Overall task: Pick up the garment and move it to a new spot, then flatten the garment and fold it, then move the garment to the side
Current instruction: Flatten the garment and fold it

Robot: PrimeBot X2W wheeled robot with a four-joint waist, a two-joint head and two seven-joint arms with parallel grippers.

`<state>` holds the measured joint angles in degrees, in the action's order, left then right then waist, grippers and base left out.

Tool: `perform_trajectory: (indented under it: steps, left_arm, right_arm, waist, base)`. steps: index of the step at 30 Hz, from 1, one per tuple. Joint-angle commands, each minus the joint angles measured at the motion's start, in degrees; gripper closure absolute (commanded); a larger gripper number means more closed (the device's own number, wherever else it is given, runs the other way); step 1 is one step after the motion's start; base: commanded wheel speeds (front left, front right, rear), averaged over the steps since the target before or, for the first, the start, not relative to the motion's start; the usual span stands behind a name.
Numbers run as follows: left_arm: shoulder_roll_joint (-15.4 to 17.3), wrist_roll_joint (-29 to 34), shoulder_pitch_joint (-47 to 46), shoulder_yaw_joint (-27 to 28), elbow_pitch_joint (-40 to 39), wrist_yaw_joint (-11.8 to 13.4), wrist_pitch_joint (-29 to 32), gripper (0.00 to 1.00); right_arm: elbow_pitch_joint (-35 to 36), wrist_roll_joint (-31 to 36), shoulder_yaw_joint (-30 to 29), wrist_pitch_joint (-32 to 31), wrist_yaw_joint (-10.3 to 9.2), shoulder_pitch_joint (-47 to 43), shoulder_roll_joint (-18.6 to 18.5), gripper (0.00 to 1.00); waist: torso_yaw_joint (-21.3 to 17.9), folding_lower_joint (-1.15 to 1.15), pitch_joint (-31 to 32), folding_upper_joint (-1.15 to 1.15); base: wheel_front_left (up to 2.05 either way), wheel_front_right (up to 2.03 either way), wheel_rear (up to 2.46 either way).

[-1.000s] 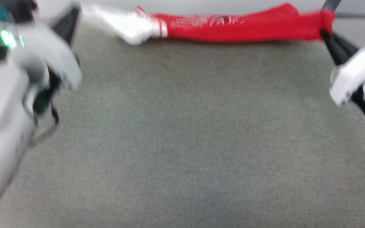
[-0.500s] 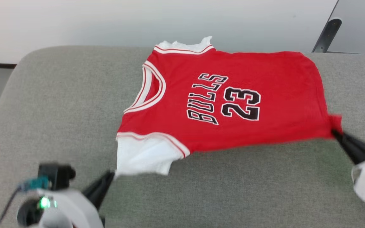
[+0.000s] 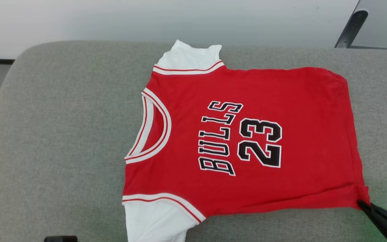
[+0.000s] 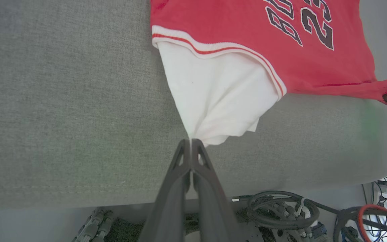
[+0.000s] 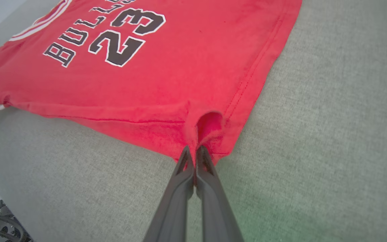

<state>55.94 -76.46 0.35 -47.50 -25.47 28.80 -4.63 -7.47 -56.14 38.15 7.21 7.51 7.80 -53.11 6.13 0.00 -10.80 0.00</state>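
The garment (image 3: 240, 141) is a red jersey T-shirt with white sleeves and black "BULLS 23" print. It lies spread face up on the grey padded surface (image 3: 62, 134), collar toward the left. My left gripper (image 4: 191, 140) is shut on the tip of the near white sleeve (image 4: 213, 97), close to the surface's front edge. My right gripper (image 5: 193, 149) is shut on the near red hem corner (image 5: 210, 127), which puckers at the fingertips. In the head view the right gripper (image 3: 360, 202) shows at the lower right, at the garment's corner. The far white sleeve (image 3: 188, 55) lies flat at the back.
The padded surface has rounded corners and bare room left of the garment. A dark slanted post (image 3: 351, 28) stands beyond the back right corner. Below the front edge lie coiled cables (image 4: 281, 215).
The head camera has tilted, so the whole picture shifted. The garment, held stretched and blurred a second ago, now lies spread flat, with both grippers still shut on its near sleeve and corner.
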Motion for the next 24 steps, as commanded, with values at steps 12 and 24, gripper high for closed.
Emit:
perform_trajectory:
  steps: [12, 24]
  left_arm:
    - [13.13, 4.68, -7.85, 6.32, -9.21, 6.55, 4.61, 1.00]
    - [6.74, 17.66, -35.71, 3.01, 3.03, -7.78, 25.24, 1.00]
  right_arm:
    - [9.88, 2.99, -13.54, -6.96, -0.04, -4.23, 1.26, 1.00]
    - [8.91, 11.11, -18.95, -23.64, -0.04, 7.16, 7.96, 1.00]
  waist:
    - [-2.46, 0.00, -2.76, 0.00]
    - [-3.13, 0.00, -5.03, 0.00]
  base:
    - [0.00, 0.00, 0.00]
    - [0.00, 0.00, 0.00]
